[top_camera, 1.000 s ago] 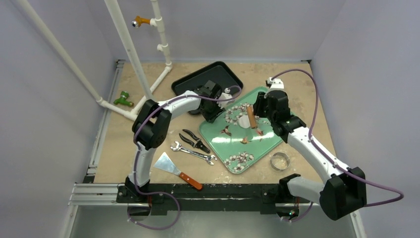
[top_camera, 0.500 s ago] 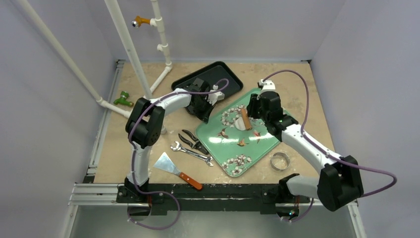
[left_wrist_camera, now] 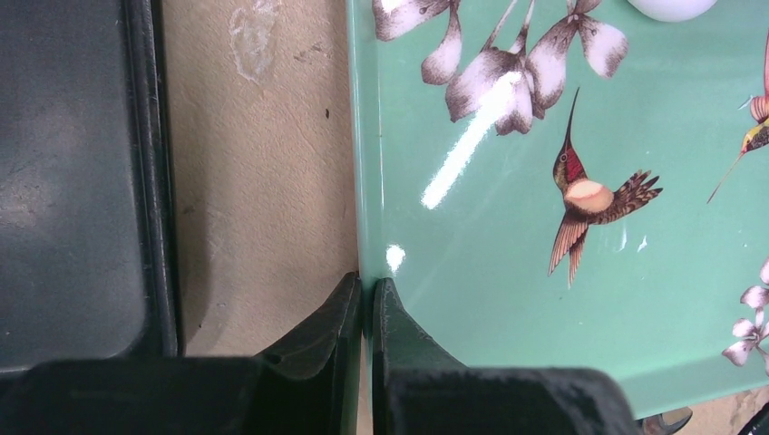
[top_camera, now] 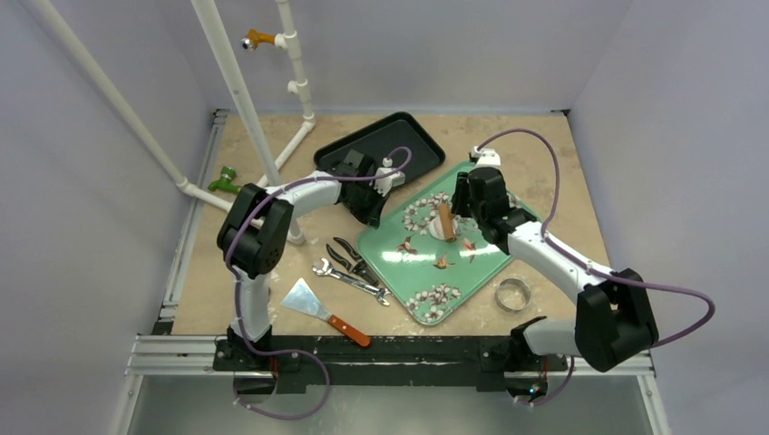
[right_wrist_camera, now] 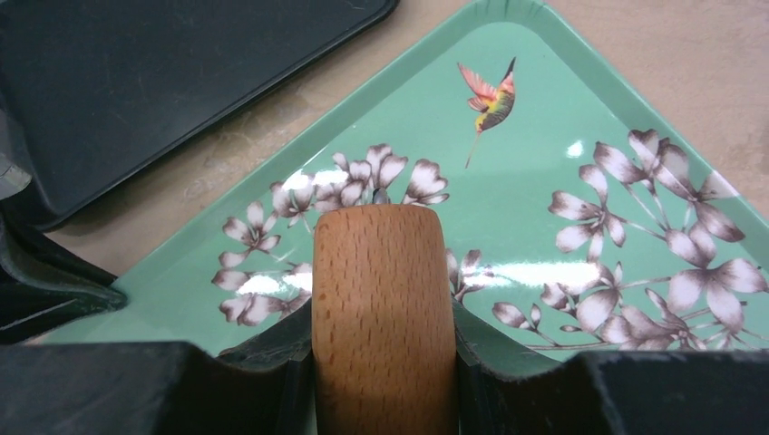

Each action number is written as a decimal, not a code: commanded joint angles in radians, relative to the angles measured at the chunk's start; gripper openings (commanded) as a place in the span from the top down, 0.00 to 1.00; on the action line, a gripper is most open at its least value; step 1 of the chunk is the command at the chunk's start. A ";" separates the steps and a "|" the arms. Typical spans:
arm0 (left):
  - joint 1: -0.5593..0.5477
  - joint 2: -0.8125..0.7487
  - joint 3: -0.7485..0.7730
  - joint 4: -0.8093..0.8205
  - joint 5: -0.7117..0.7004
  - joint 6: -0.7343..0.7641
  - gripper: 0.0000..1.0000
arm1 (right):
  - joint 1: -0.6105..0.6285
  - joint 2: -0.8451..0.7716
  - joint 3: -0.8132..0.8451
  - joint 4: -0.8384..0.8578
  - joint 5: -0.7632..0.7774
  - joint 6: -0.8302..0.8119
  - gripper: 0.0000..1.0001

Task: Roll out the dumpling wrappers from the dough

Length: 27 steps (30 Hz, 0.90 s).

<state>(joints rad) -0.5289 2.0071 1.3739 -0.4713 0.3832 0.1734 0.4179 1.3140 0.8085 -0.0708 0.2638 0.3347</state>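
Note:
A green tray (top_camera: 426,272) with blossom and hummingbird prints lies mid-table. My left gripper (top_camera: 370,207) is shut on its left rim; in the left wrist view the fingertips (left_wrist_camera: 365,285) pinch the rim of the tray (left_wrist_camera: 490,299). My right gripper (top_camera: 451,216) is shut on a wooden rolling pin (top_camera: 445,220), held over the tray's far part; the pin (right_wrist_camera: 381,272) fills the jaws in the right wrist view. A white piece of dough (left_wrist_camera: 671,7) lies on the tray, cut off by the frame's top edge; I cannot tell whether it is a flat wrapper.
A black tray (top_camera: 381,145) lies just behind the left gripper. Pliers (top_camera: 355,258), a wrench (top_camera: 354,281) and a scraper (top_camera: 322,313) lie left of the green tray. A metal ring cutter (top_camera: 511,294) sits to its right. White pipes (top_camera: 240,100) rise at the far left.
The green tray has slid slightly left, held by my left gripper. My right gripper has come down with the rolling pin over the tray.

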 commanded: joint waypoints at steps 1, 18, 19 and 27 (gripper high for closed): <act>0.006 -0.014 -0.036 -0.002 0.012 0.009 1.00 | -0.011 -0.046 -0.021 -0.022 0.202 -0.061 1.00; 0.009 -0.006 -0.026 -0.010 0.041 0.025 1.00 | 0.002 -0.111 0.102 -0.096 0.060 -0.160 1.00; 0.010 -0.006 -0.026 -0.011 0.040 0.026 1.00 | 0.007 -0.118 0.101 -0.076 0.018 -0.158 1.00; 0.014 -0.006 -0.023 -0.012 0.042 0.020 1.00 | 0.018 -0.040 0.117 -0.025 -0.135 -0.158 1.00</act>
<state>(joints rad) -0.5182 2.0037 1.3621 -0.4557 0.4137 0.1749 0.4339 1.2392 0.8738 -0.1600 0.2180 0.1814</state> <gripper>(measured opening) 0.037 0.321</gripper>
